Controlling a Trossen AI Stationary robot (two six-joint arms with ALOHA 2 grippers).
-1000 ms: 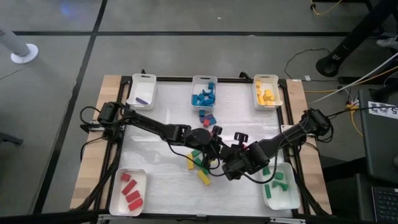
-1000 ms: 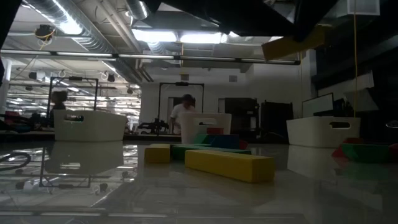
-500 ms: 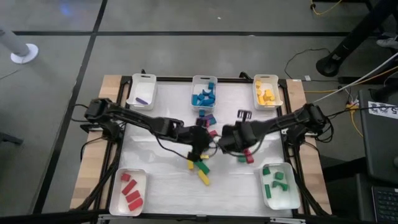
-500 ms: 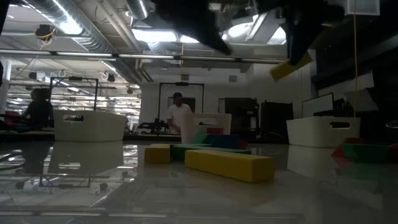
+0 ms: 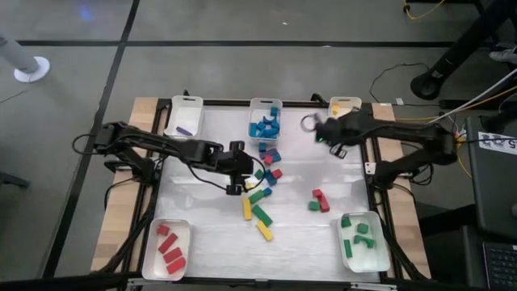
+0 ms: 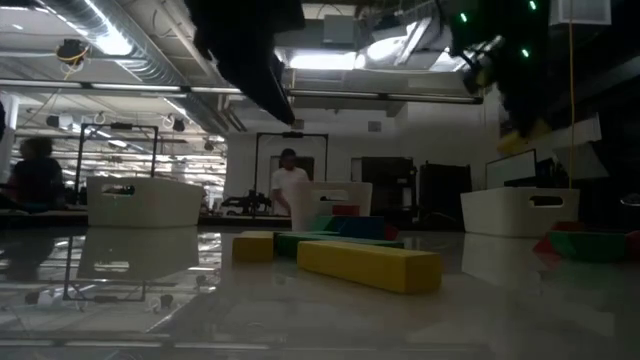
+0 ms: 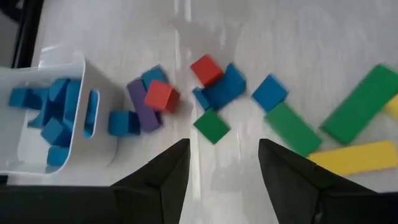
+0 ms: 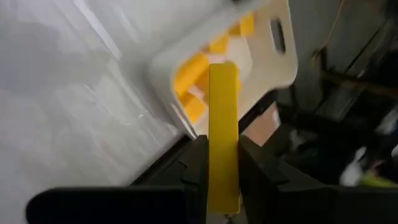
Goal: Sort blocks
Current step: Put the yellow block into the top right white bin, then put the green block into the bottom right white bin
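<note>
My right gripper (image 8: 222, 163) is shut on a yellow bar (image 8: 222, 106) and hangs next to the white tray of yellow blocks (image 8: 273, 68) at the table's far right. In the high view that arm (image 5: 355, 125) covers part of this tray (image 5: 346, 103). My left gripper (image 7: 221, 168) stands open above the table, left of the loose pile of red, blue, green, purple and yellow blocks (image 5: 262, 174), with nothing between its fingers. More loose blocks (image 5: 318, 200) lie flat on the table right of the middle. My right gripper pinches the yellow bar's near end (image 8: 222, 158) between its two fingers. The bar runs on past the fingertips, along the fingers, which slant down toward the tray. It is lifted clear of the table and shows tilted in the low view (image 6: 525, 135).
White trays stand along the far edge with a purple block (image 5: 183, 119) and blue blocks (image 5: 265, 121). At the near edge are a red tray (image 5: 166, 249) and a green one (image 5: 362, 241). A long yellow bar (image 6: 368, 265) lies near the front. People show in the room behind.
My right gripper has swung from the middle of the table's near half toward the far right, up to the yellow tray, carrying the yellow bar clear of the table. My left gripper has drawn back from over the pile toward the table's left edge.
</note>
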